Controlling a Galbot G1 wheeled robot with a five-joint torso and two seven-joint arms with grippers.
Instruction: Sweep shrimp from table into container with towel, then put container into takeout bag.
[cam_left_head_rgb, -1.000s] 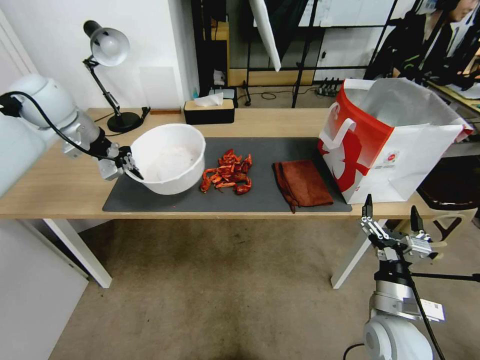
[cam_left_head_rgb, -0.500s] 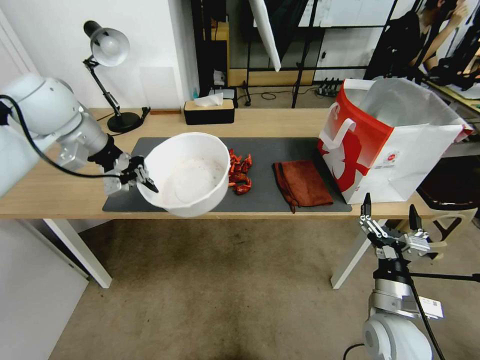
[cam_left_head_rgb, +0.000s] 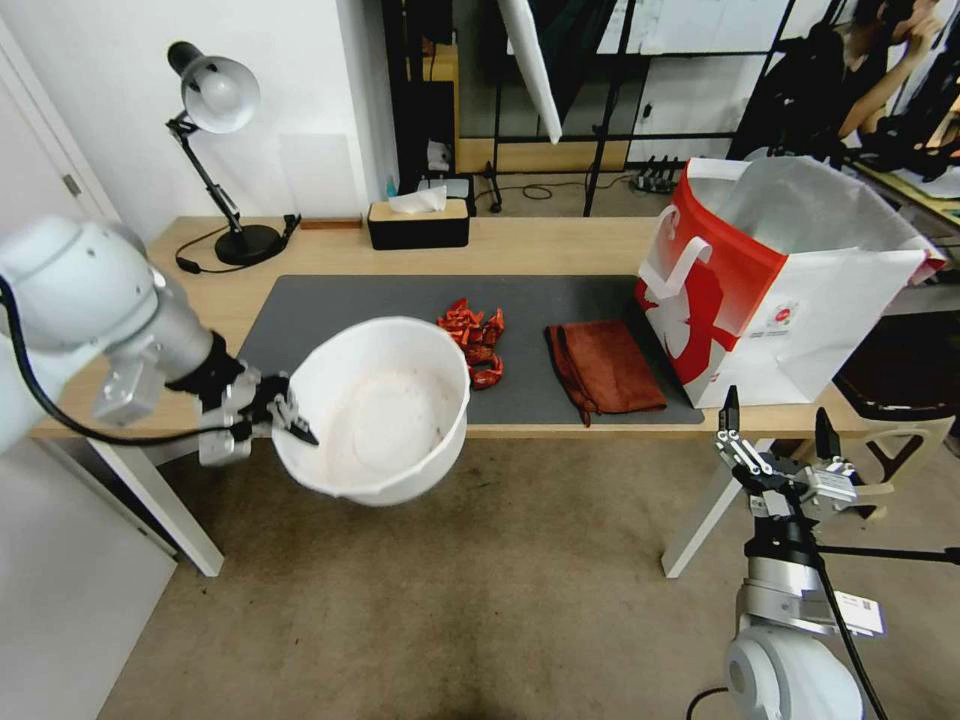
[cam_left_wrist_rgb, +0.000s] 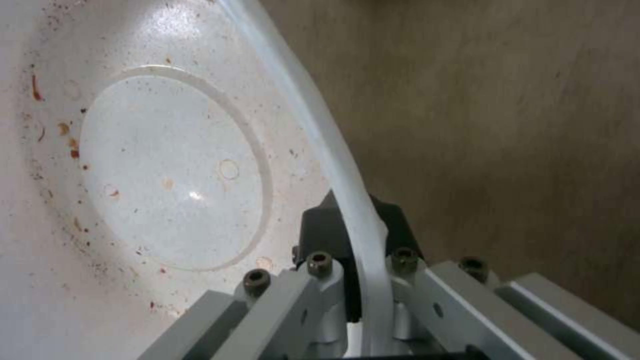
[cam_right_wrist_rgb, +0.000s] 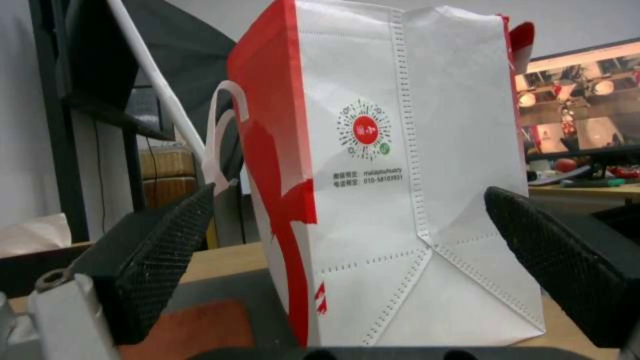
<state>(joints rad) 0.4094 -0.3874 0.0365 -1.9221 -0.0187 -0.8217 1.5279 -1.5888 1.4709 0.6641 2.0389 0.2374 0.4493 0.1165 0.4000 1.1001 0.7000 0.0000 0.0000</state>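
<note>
My left gripper (cam_left_head_rgb: 290, 415) is shut on the rim of the white container (cam_left_head_rgb: 380, 410), held tilted in the air at the table's (cam_left_head_rgb: 560, 245) front edge, partly over the floor. Its stained inside (cam_left_wrist_rgb: 167, 165) is empty, and the fingertips (cam_left_wrist_rgb: 333, 235) clamp the rim. The shrimp (cam_left_head_rgb: 475, 340) lie heaped on the dark mat, partly hidden behind the container. To their right the rust-brown towel (cam_left_head_rgb: 605, 365) lies folded. The red-and-white takeout bag (cam_left_head_rgb: 790, 280) (cam_right_wrist_rgb: 393, 175) stands open at the table's right end. My right gripper (cam_left_head_rgb: 775, 425) (cam_right_wrist_rgb: 353, 240) hangs open in front of the table edge, facing the bag.
A desk lamp (cam_left_head_rgb: 215, 95) and a black tissue box (cam_left_head_rgb: 418, 222) stand along the table's back. The dark grey mat (cam_left_head_rgb: 330, 305) covers the table's middle. Bare carpet floor (cam_left_head_rgb: 480, 600) spreads in front.
My left arm has lifted the container off the mat and carried it toward me and down, past the table's front edge. The right gripper has barely moved.
</note>
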